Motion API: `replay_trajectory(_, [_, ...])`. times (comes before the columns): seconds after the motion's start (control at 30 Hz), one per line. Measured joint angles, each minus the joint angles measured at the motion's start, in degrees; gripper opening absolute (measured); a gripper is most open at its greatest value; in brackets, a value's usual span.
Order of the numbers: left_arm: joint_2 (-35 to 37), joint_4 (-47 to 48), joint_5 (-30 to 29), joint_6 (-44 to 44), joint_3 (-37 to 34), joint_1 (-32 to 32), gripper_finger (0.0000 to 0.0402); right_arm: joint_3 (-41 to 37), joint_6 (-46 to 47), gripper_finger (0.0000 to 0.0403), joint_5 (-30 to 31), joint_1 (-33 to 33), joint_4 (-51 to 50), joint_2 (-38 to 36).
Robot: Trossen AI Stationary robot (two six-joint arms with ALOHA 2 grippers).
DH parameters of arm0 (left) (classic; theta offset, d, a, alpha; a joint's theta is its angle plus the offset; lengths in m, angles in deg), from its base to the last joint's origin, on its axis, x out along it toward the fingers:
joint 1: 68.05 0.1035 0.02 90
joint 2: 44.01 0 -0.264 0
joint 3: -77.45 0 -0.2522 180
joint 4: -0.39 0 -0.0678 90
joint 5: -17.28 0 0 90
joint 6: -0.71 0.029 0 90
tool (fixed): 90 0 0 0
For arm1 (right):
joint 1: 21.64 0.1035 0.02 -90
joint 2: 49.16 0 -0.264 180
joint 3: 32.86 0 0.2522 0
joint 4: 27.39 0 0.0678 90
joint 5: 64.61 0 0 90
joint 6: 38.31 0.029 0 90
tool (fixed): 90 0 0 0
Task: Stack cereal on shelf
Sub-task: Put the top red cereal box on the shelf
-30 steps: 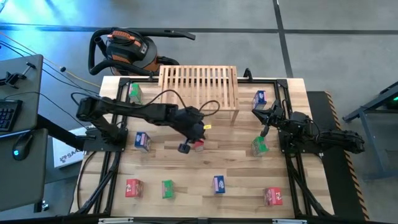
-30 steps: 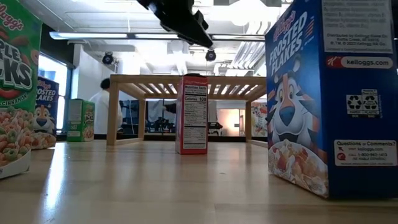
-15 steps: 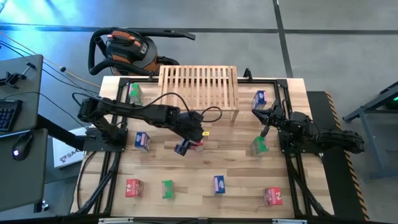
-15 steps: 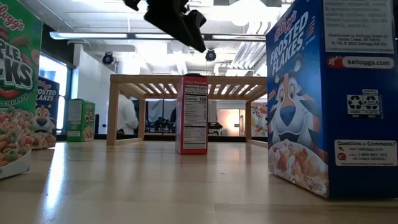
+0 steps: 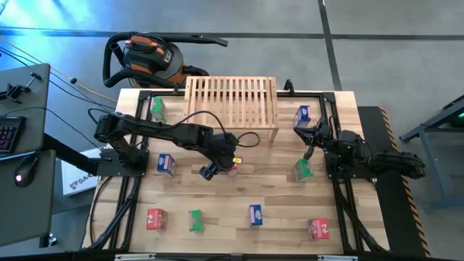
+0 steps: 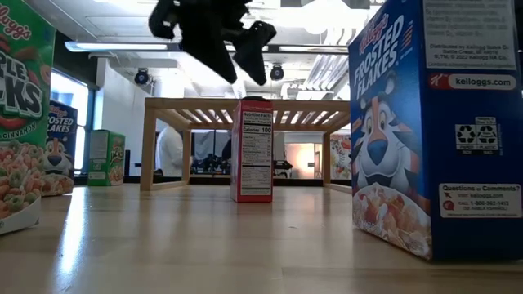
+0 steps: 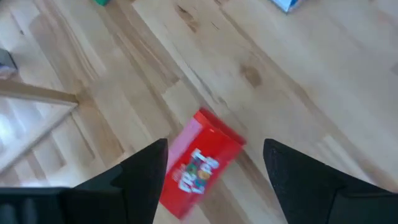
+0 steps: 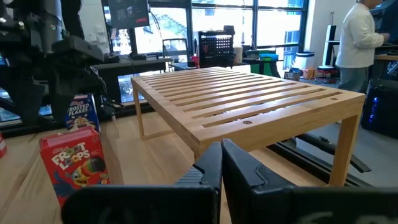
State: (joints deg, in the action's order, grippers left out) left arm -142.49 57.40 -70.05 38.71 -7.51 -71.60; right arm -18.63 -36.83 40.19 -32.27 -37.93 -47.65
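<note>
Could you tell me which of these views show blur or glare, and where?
Left wrist view: the red box between the open left gripper fingers is smeared by motion. Low view: the left arm is a dark silhouette against bright ceiling lights; the near blue box looms large. Right wrist view: bright windows behind the shelf, sharp. High view: even light, with blue glow at the upper left corner.

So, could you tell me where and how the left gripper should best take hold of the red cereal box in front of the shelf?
From above, probably. The red cereal box stands upright and alone on the table, so its top edges are free. The left gripper, open, hovers over it; closing across the two broad printed faces near the top looks best.
</note>
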Motion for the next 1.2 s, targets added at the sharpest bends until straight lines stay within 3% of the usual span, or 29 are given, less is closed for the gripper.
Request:
replay_trajectory(0.23, [-2.3, -0.2, -5.1, 4.2, 0.0, 0.0, 0.0257, 0.0, 0.0, 0.0000, 0.0, 0.0, 0.0, 0.0])
replay_trajectory(0.7, [-5.8, -1.7, -8.2, 9.0, 0.2, -0.3, 0.0257, 0.0, 0.0, 0.0000, 0.0, 0.0, 0.0, 0.0])
replay_trajectory(1.2, [-4.3, 1.5, -9.1, -1.7, 0.0, -3.0, 0.0237, 0.0, 0.0, 0.0000, 0.0, 0.0, 0.0, 0.0])
